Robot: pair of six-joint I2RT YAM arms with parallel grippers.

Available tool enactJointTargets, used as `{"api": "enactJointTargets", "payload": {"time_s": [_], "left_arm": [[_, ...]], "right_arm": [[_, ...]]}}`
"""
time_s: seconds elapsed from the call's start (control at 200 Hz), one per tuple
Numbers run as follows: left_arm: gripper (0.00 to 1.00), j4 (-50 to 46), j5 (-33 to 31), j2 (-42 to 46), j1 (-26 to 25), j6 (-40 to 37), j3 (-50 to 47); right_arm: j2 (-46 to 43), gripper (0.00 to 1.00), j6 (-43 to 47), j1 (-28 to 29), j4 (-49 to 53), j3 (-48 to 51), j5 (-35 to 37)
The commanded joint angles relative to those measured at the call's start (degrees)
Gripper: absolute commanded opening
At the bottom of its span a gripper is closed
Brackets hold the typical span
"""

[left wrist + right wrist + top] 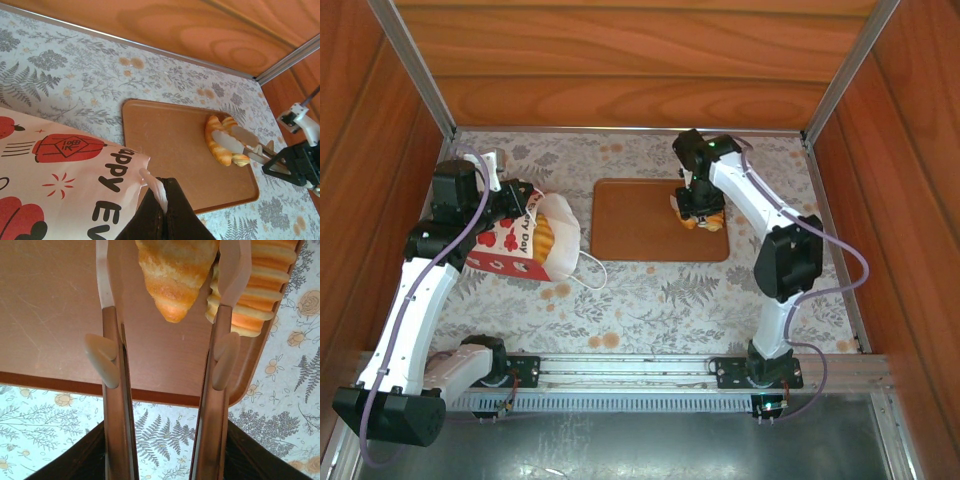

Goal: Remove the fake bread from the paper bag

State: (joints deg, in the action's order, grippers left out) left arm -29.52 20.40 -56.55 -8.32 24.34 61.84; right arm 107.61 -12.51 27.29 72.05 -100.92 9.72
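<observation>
Right wrist: croissant (172,285) inside end effector (168,252)

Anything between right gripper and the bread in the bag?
Nothing visible: bare tray lies between the right gripper and the mouth of the paper bag, where bread shows. A croissant sits between the gripper's fingers.

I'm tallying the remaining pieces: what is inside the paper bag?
Through the open mouth of the paper bag, ridged golden fake bread shows. How many pieces lie deeper is hidden by the paper.
</observation>
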Motion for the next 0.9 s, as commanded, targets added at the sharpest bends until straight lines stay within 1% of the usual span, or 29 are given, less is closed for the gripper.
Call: {"api": "enactJointTargets", "payload": {"time_s": [0.0,0.06,0.13,0.16,0.265,0.375,0.43,0.465,0.585,0.71,0.76,0.9], "left_arm": [[0.0,1.77,0.17,0.22,-0.26,-0.09,-0.1],[0.0,1.72,0.21,0.34,-0.28,-0.46,-0.16],[0.0,1.66,0.08,0.86,-0.27,-0.89,-0.32],[0.0,1.73,0.01,1.12,-0.25,-1.28,-0.43],[0.0,1.6,-0.75,2.21,-0.29,-2.37,-0.93],[0.0,1.3,-0.89,2.8,-0.24,-3.15,-1.1],[0.0,1.2,-0.85,3.11,-0.21,-3.38,-1.35],[0.0,1.08,-0.74,3.28,-0.23,-3.58,-1.51],[0.0,0.95,-0.48,4.12,-0.27,-4.52,-2.2],[0.0,0.56,-0.44,5.35,-0.22,-5.82,-2.73],[0.0,0.51,-0.36,5.79,-0.2,-6.35,-2.8],[0.0,0.33,-0.51,6.26,-0.24,-6.76,-2.82]], "right_arm": [[-5.8,0.53,1.82,-0.39,-2.72,2.32,-1.57],[-8.36,0.52,2.91,-0.39,-4.78,4.32,-3.23],[-11.85,0.51,4.53,-0.17,-8.62,7.7,-7.15],[-15.3,0.51,5.25,-0.05,-11.1,9.74,-9.05],[-24.0,0.49,7.73,0.53,-21.85,18.82,-17.69],[-32.79,0.46,10.72,1.78,-34.82,30.06,-28.78],[-35.79,0.47,13.12,3.36,-38.98,33.99,-33.37],[-37.15,0.47,14.52,4.72,-40.5,35.94,-34.81],[-39.05,0.48,19.26,9.56,-42.6,39.57,-36.65],[-37.67,0.48,22.07,14.1,-42.78,40.41,-38.28],[-36.54,0.49,21.73,15.49,-43.16,40.27,-39.44],[-32.65,0.48,16.15,18.83,-46.43,39.59,-43.94]]}}
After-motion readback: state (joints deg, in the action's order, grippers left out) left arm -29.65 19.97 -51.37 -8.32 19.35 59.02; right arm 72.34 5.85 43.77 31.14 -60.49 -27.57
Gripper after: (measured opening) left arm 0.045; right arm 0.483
